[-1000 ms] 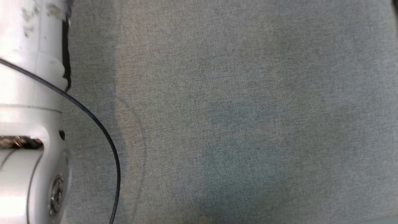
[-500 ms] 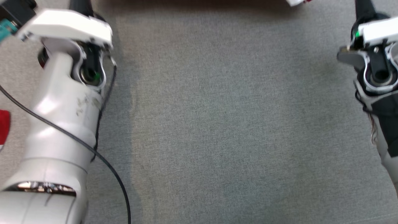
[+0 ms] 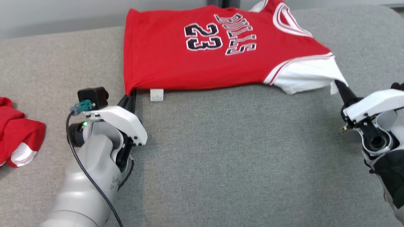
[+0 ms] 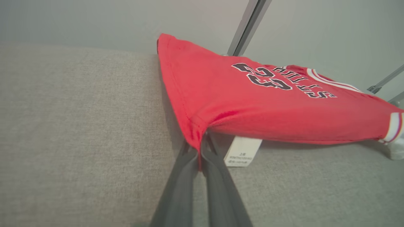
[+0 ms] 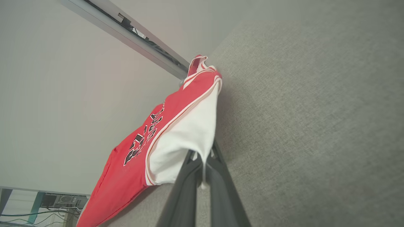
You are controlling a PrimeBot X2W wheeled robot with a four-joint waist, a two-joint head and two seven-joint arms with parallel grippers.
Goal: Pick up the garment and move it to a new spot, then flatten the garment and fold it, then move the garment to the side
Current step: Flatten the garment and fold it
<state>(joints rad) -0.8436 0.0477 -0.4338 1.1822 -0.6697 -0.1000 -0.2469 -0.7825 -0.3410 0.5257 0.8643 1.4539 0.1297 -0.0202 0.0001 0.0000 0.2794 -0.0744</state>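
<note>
The garment (image 3: 205, 50) is a red jersey with black "23" lettering and a white sleeve, spread across the far part of the grey padded surface (image 3: 236, 157). My left gripper (image 3: 131, 93) is shut on its near left hem corner. In the left wrist view the fingers (image 4: 186, 176) pinch that red corner of the garment (image 4: 252, 104), lifted slightly off the surface. My right gripper (image 3: 338, 84) is shut on the white sleeve tip at the near right. The right wrist view shows that sleeve of the garment (image 5: 180, 135) caught in the gripper (image 5: 202, 159). The near edge stretches taut between both grippers.
A second crumpled red and white cloth (image 3: 15, 138) lies at the far left. A white label (image 3: 157, 94) hangs under the jersey's near edge. A metal post (image 3: 227, 3) and a pale wall stand behind the surface.
The whole head picture has shifted: the camera has tilted up from bare grey surface, bringing both grippers and then the jersey into view. Both my grippers have stayed shut and moved along and lower, taking the jersey with them.
</note>
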